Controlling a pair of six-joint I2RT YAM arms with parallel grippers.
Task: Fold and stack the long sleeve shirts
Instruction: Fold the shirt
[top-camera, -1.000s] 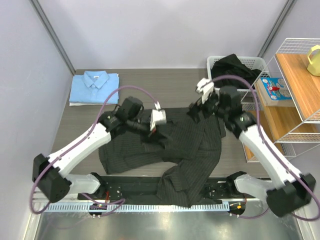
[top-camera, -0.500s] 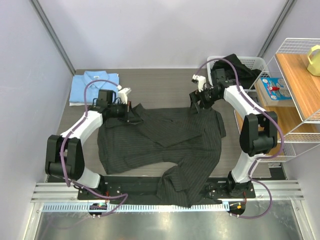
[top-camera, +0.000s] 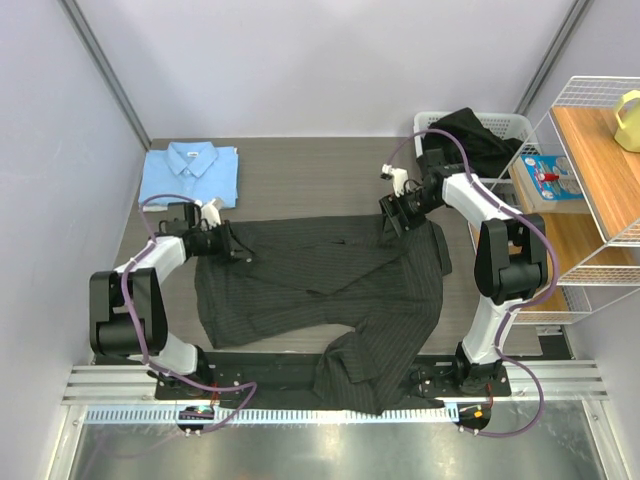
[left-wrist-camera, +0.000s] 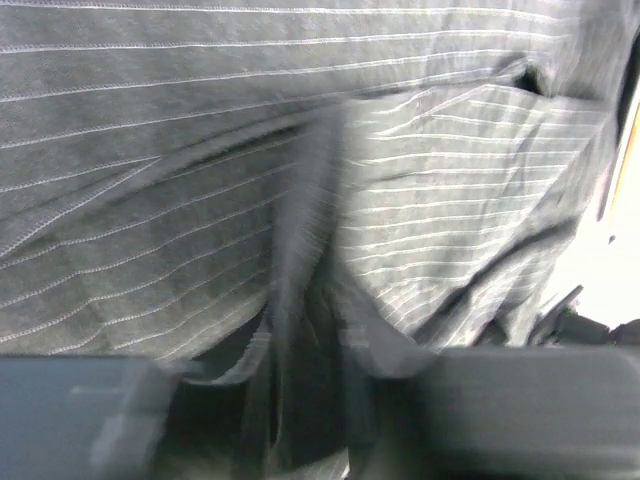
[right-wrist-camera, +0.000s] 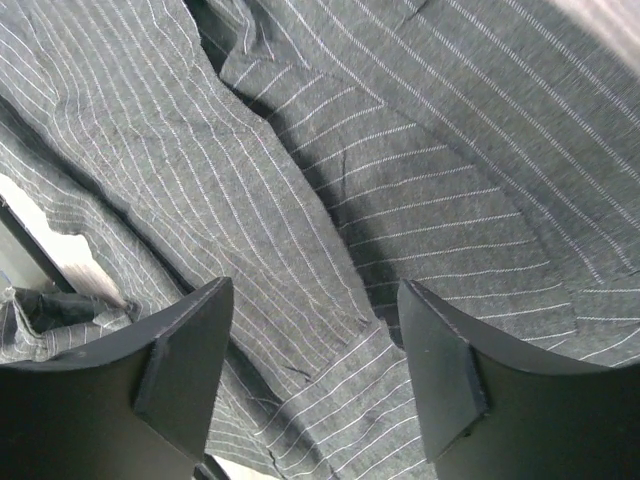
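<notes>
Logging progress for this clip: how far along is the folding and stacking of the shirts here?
Done: the blue shirt lies folded at the far left. In hand: the striped shirt lies spread out, unfolded; the left gripper and right gripper are at its far corners, the right one open. Left: fold it, stack it on the blue one.

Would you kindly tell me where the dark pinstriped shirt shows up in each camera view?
Top external: pinstriped shirt spread across the table centre.
Left wrist: shirt fills the frame, blurred, bunched low.
Right wrist: shirt fills nearly the whole frame.
Shared landmark: its pale pinstripes.
</notes>
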